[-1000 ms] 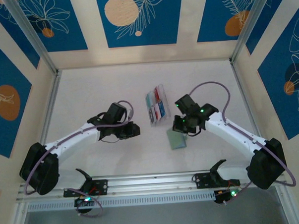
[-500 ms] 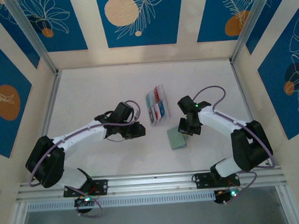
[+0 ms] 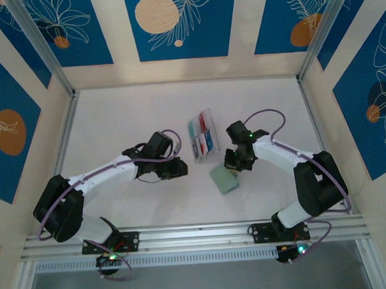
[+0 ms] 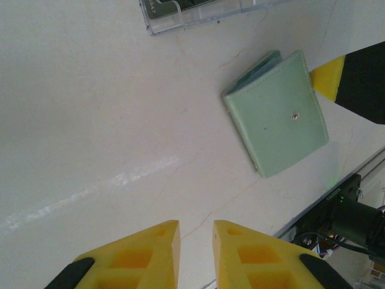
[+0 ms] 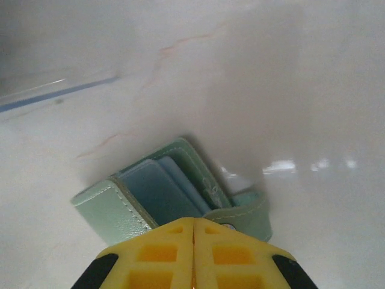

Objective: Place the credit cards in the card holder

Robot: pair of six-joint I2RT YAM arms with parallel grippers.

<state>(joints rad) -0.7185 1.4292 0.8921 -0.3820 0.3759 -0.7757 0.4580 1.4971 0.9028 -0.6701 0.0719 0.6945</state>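
Two grippers are mine, and both sit low over the table [image 3: 128, 122] on either side of the card holder [image 3: 224, 179]. The card holder lies flat between them, nearer my right side, with its fold slightly agape. My right gripper [image 5: 194, 253] has its jaws nearly closed and starting to open. Its tips are at the holder's open edge, right by the snap tab [image 5: 248, 215], and I cannot tell whether they pinch the tab or only touch it. My left gripper [image 4: 197, 253] is narrow, a slim gap between the fingers with nothing in it, and it hovers over bare table well short of the holder. The credit cards [image 3: 203, 135] lie in a clear plastic box [image 3: 208, 115] just beyond the holder, red, teal and white showing through. I judge the step in hand to be getting the holder open and steady. To do it well I would work the right tips under the flap instead of pushing, since the soft holder will likely skid on this smooth surface. I would bring the left in to pin the far cover.
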